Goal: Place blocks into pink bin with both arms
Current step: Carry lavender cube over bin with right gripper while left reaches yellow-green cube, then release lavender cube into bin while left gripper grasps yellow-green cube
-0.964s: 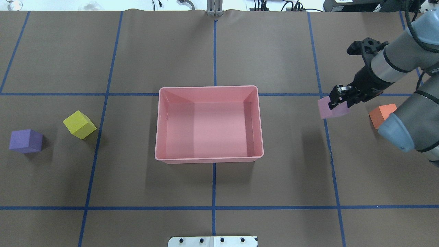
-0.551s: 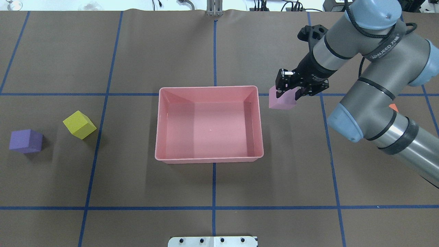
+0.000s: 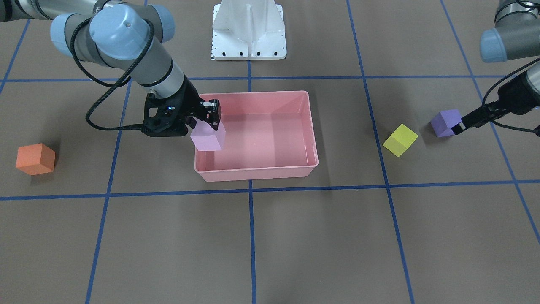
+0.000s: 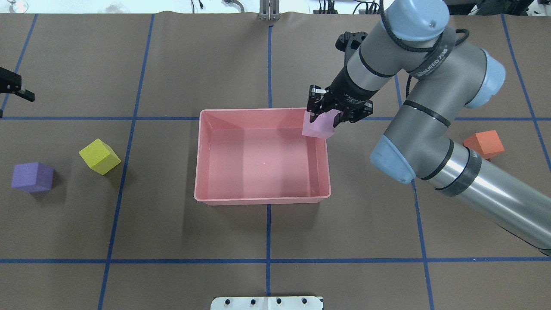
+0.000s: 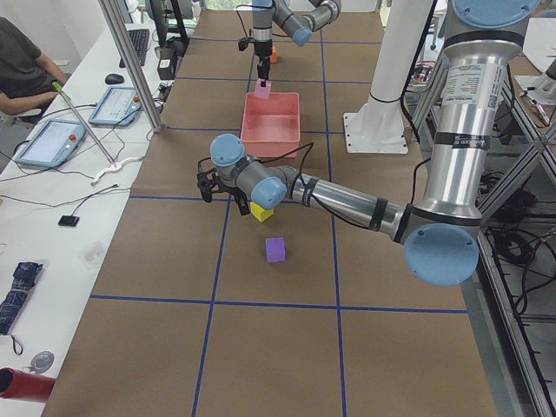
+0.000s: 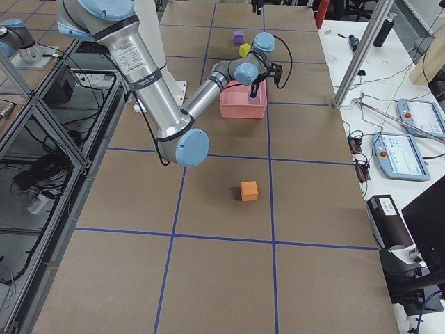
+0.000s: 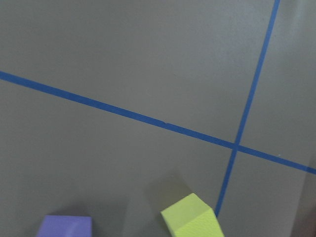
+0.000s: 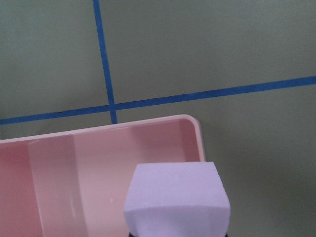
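Observation:
My right gripper is shut on the light pink/lilac cube and holds it over the far right corner of the pink bin. In the right wrist view the cube hangs above the bin's corner rim. The orange cube lies on the table to the right of the bin. The yellow-green cube and the purple cube lie to the left of it. My left gripper hovers near the purple cube; it is open.
The bin's floor is bare. The robot's white base stands in front of the bin. Blue tape lines cross the brown table cover. The left wrist view shows the yellow-green cube and the purple cube at its lower edge.
My right arm has swung left with the lilac cube, from beside the orange cube to over the bin's far right corner. My left gripper has come into view at the left edge.

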Action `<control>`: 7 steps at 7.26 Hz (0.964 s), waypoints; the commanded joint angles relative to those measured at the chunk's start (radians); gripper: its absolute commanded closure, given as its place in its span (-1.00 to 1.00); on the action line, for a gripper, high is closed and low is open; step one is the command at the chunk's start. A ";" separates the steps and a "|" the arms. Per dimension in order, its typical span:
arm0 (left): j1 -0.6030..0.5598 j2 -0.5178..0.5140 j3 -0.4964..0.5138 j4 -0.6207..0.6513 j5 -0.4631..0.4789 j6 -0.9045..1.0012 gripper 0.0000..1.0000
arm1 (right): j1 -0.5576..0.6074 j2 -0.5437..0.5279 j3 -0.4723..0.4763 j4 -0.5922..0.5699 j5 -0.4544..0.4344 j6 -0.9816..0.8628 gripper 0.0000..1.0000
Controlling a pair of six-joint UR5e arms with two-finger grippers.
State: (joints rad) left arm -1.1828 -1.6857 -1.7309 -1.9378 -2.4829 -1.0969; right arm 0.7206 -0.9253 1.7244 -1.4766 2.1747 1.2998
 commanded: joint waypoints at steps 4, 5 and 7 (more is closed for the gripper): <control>0.236 -0.037 0.017 0.010 0.165 -0.273 -0.99 | -0.092 0.006 -0.028 0.001 -0.102 0.058 0.13; 0.236 -0.032 0.019 0.010 0.165 -0.274 -0.99 | -0.095 0.003 -0.034 0.033 -0.105 0.074 0.05; 0.239 -0.043 0.040 0.008 0.165 -0.287 -0.99 | -0.105 0.000 -0.080 0.125 -0.105 0.127 -0.30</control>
State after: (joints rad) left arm -0.9452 -1.7246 -1.7001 -1.9293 -2.3181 -1.3767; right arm 0.6209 -0.9230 1.6688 -1.4037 2.0702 1.4013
